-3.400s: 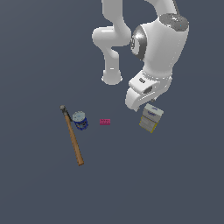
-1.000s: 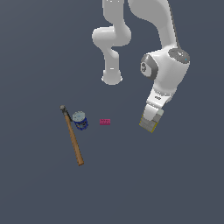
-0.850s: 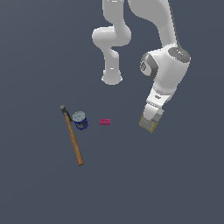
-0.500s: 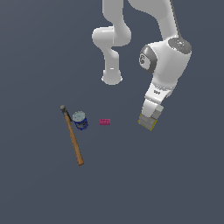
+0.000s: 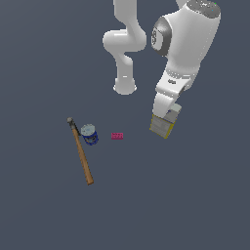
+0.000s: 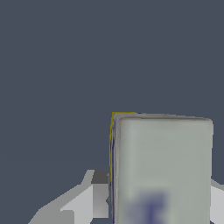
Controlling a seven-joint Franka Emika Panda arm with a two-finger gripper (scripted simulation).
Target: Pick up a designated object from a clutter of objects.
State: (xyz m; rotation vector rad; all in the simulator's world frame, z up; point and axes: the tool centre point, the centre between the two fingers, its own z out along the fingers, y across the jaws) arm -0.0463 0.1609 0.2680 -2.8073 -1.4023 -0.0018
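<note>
Close to the wrist camera, the box (image 6: 162, 168) fills most of the lower frame: a pale grey-white face with a blurred blue mark near its lower part and a thin yellow strip along one edge. One finger (image 6: 99, 192) of the tool (image 6: 159, 197) lies against the yellow-edged side, and a sliver of light grey at the opposite side looks like the other finger. The tool is closed on the box, gripping it across its width. Behind the box only the flat dark grey table (image 6: 52, 65) shows.

Exterior view: the tool (image 5: 165, 117) hangs below the white arm (image 5: 185, 44) with the box (image 5: 162, 127) clamped at its tip, yellow side facing the exterior view's right and lower edge. The box sits tilted. No shadow is rendered, so whether it clears the table (image 5: 195, 205) or rests on it cannot be told from this view.

Remaining clutter lies well apart from the box, toward the exterior view's left. Nearest is the small pink brick (image 5: 116, 136), alone on the table. Further left stands the blue can (image 5: 89, 134), silver lid up, just beside the hammer (image 5: 80, 152). The hammer lies flat, dark head toward the arm base (image 5: 125, 87), wooden handle running away from it.
</note>
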